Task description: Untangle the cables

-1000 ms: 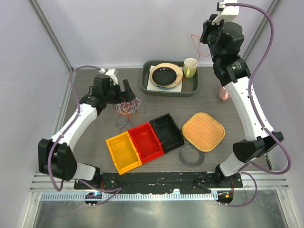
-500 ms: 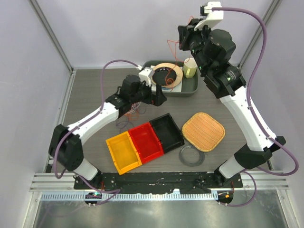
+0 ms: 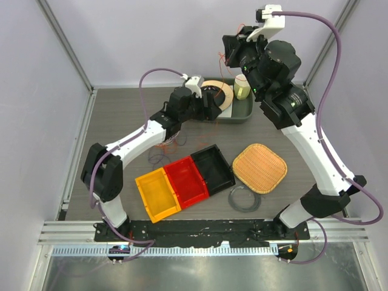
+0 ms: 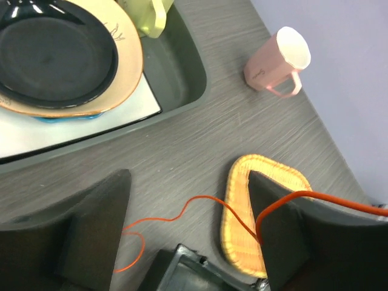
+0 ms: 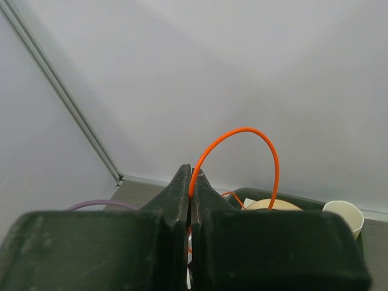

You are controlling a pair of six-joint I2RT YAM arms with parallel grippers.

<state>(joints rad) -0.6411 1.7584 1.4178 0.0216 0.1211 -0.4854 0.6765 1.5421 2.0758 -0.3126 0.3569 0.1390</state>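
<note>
Right gripper (image 5: 190, 173), raised at 1 o'clock, pinches the orange cable (image 5: 242, 129); left gripper (image 4: 189, 179), fingers spread, hovers near the tray (image 4: 182, 85).

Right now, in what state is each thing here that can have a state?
Right gripper: shut on the orange cable, raised above the table.
Left gripper: open, holding nothing.
Orange cable: pinched, arching upward.
Other cables: tangled on the table.
Yellow bin: empty.
Red bin: empty.
Black bin: empty.
Basket: empty.
Black plate: empty, stacked on another plate.
</note>
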